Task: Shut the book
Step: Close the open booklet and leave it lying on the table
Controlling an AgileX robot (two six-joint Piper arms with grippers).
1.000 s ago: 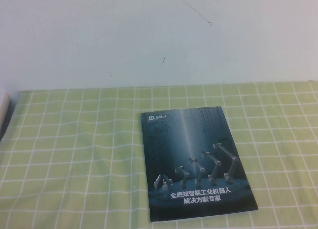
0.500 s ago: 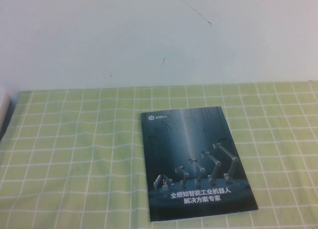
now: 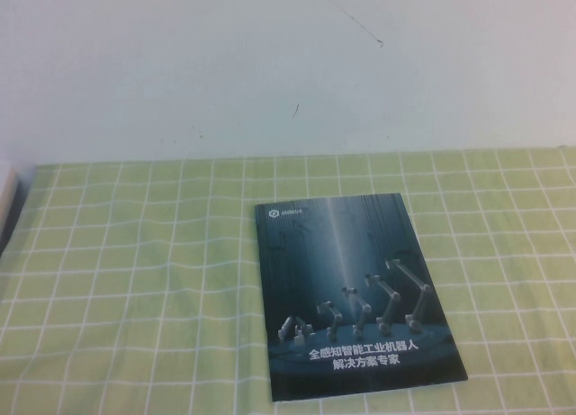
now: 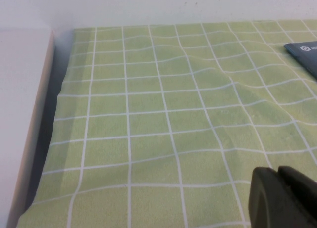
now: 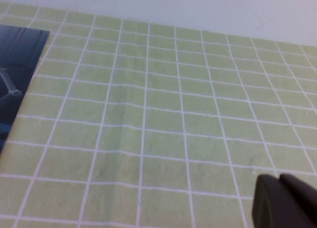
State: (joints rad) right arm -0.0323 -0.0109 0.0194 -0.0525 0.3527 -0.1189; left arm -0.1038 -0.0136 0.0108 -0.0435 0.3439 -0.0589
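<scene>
On checked cloth [image 3: 135, 253], book [image 3: 355, 293] lies flat, seemingly closed | likely thin, light, floppy; take free edge | left gripper [image 4: 277, 171], right gripper [image 5: 279, 178] flank it, both pinched together.

Dark blue book [image 3: 355, 293], green white-gridded cloth [image 3: 135, 271], black left tool [image 4: 277, 171], black right tool [image 5: 279, 178].

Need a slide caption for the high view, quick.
Closed book lies cover-up on green checked tablecloth; left gripper and right gripper sit outside this view, low over cloth either side.
</scene>
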